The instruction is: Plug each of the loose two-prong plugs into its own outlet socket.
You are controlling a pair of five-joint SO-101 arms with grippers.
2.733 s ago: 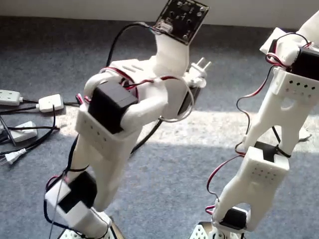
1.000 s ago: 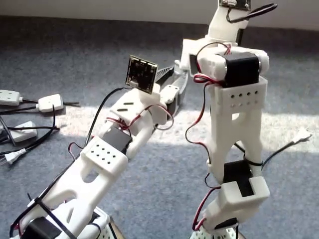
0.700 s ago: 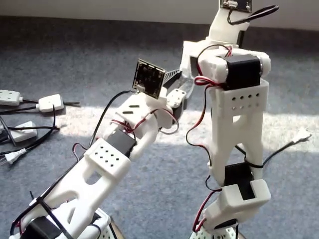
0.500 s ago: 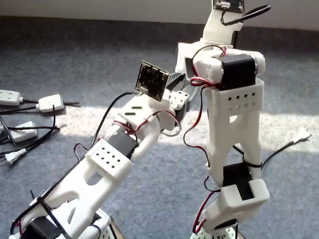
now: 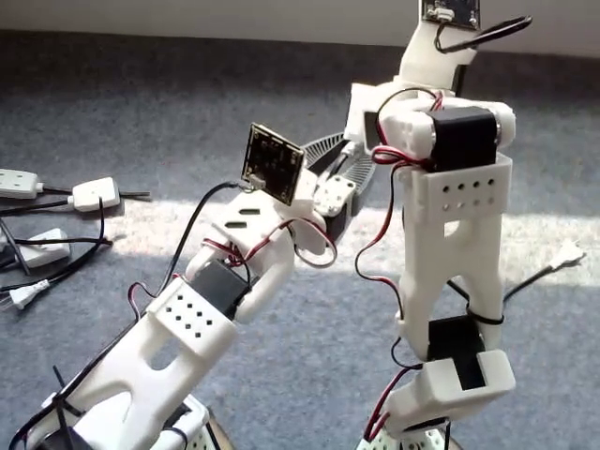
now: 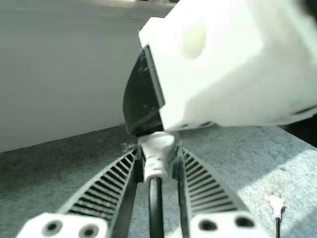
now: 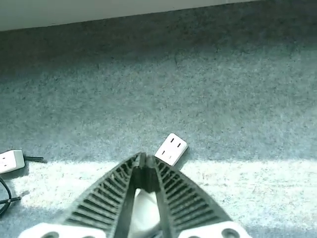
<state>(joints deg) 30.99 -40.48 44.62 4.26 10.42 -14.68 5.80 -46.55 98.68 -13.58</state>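
My left gripper (image 6: 157,148) is shut on a white two-prong plug (image 6: 157,159) with a black cord. The plug's front end is pressed against a black part under the right arm's white housing (image 6: 233,64), so its prongs are hidden. From above, the left gripper (image 5: 336,157) is held up beside the tall right arm (image 5: 455,197). My right gripper (image 7: 142,159) has its fingertips together, with something white (image 7: 138,201) wedged between the fingers nearer the palm; I cannot identify it. A white outlet socket (image 7: 171,148) lies on the carpet just beyond those fingertips.
A second loose white plug (image 5: 567,254) (image 6: 275,202) lies on the carpet at the right. At the left lie several white sockets (image 5: 94,193) with black cords and another plug (image 5: 26,295). A further socket (image 7: 10,159) lies off to the side.
The left gripper has turned but is still raised with the plug. The right arm swung in over the left gripper. In the last half second both shifted slightly.
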